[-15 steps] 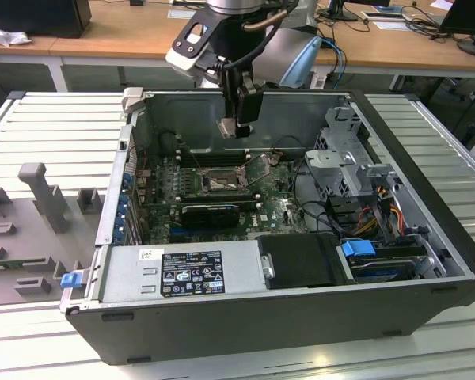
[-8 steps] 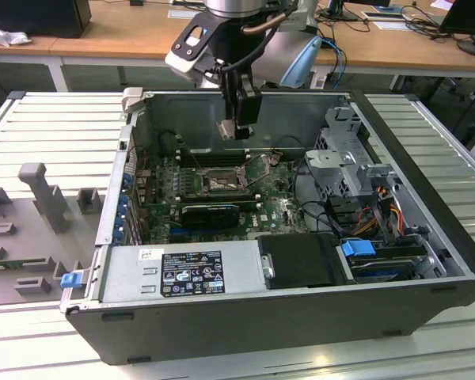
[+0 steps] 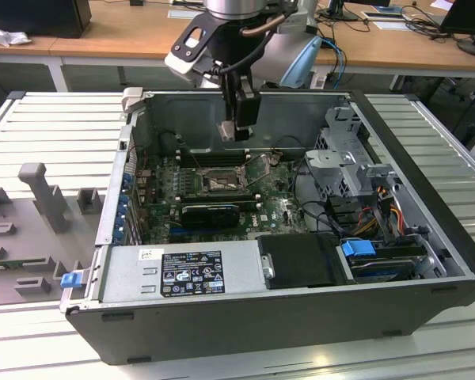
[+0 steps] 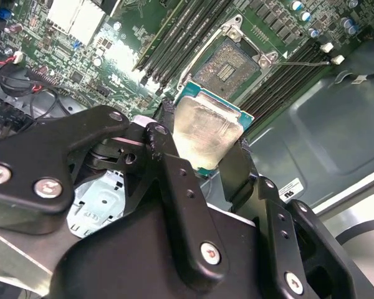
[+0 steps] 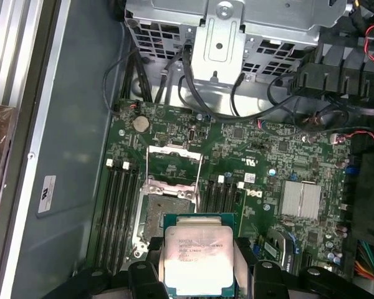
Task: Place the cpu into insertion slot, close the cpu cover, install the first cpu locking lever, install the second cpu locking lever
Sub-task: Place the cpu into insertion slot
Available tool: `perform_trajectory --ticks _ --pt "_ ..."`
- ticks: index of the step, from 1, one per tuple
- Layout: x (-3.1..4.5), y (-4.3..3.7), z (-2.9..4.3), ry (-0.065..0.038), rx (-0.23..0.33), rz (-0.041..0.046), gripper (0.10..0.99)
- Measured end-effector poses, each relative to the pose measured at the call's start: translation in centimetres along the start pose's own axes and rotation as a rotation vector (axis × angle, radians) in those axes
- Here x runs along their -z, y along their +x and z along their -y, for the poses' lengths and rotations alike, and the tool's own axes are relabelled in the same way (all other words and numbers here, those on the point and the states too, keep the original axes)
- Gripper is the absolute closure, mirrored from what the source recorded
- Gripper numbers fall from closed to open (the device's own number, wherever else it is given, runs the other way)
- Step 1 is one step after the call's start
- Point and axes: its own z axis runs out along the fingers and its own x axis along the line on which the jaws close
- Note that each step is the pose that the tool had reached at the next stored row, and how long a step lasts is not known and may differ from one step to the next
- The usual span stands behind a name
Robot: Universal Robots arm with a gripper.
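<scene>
My gripper (image 3: 236, 131) hangs inside the open computer case, shut on the cpu (image 3: 226, 131), a flat square chip with a pale metal top. In both wrist views the cpu (image 4: 206, 134) (image 5: 198, 258) sits clamped between the two black fingers (image 4: 165, 134) (image 5: 248, 265). It is held above the green motherboard, apart from the insertion slot (image 3: 222, 183) (image 4: 232, 64) (image 5: 164, 215). The slot is a dark square recess with nothing in it. The cpu cover (image 5: 174, 163) stands swung open beside the slot. A thin wire lever (image 4: 299, 62) lies along the slot's side.
Long black memory slots (image 5: 118, 212) flank the socket. A black card (image 3: 210, 212) lies in front of it in the exterior view. A metal drive cage (image 3: 344, 158), cables (image 3: 380, 210), a power supply (image 3: 182, 273) and the case walls (image 3: 245, 107) ring the board.
</scene>
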Motion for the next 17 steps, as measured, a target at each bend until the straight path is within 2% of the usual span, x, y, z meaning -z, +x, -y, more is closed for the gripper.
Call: perform_trajectory --ticks 17 --pt "-0.43 -0.01 0.04 -0.001 -0.037 0.0033 0.557"
